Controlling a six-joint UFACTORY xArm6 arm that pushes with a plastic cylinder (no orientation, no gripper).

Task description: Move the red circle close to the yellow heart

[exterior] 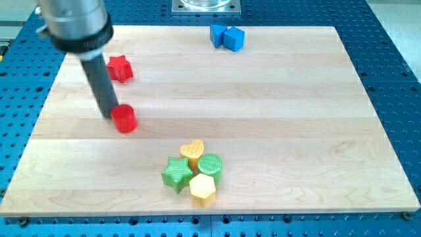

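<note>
I have no pincer to open or close, only my tip (110, 116), touching the upper-left edge of the red circle (123, 119). That side suits a push toward the yellow heart (193, 150), well off to my lower right among green blocks.

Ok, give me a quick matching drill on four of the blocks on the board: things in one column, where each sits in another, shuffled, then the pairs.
Things:
1. red circle
2. red star
3. yellow heart
4. blue blocks

Places:
A. view's top edge, right of centre
B. against my tip, on its right
C. top of the cluster with the green star, green circle and yellow hexagon
D. upper left, above the circle

Pairs: 1-B, 2-D, 3-C, 4-A
</note>
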